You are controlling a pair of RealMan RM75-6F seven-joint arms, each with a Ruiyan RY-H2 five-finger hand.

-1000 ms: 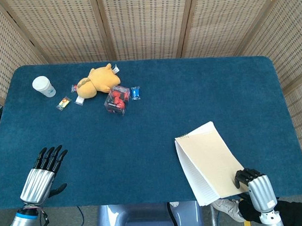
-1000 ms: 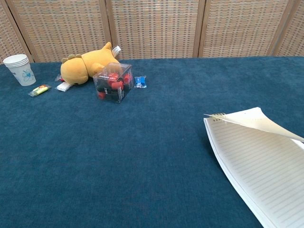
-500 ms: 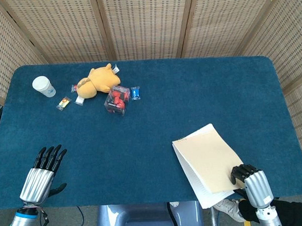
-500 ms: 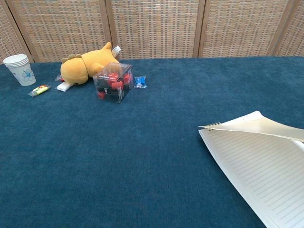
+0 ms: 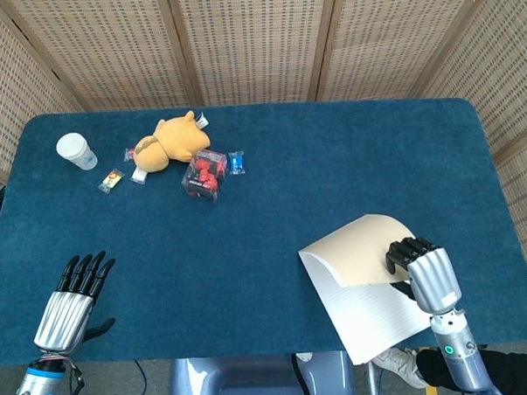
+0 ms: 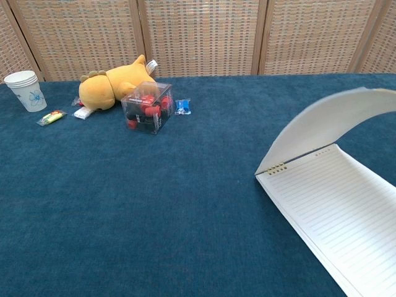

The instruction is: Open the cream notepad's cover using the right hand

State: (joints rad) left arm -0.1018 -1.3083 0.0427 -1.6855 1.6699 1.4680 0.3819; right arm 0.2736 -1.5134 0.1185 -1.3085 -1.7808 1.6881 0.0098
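Right hand (image 5: 421,267) pinches the cover (image 5: 358,250), now arched high off the lined pages (image 6: 337,207) versus barely cracked a second ago. Cream notepad (image 5: 373,311) sits at the table's (image 5: 274,241) near right edge. Roughly halfway open; flip-over remains. Left hand (image 5: 71,298) idle, fingers spread.

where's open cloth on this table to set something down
The wide middle of the table is bare, between the clear box and the notepad, as is the far right. The far-left corner is crowded: paper cup, plush toy, small packets.
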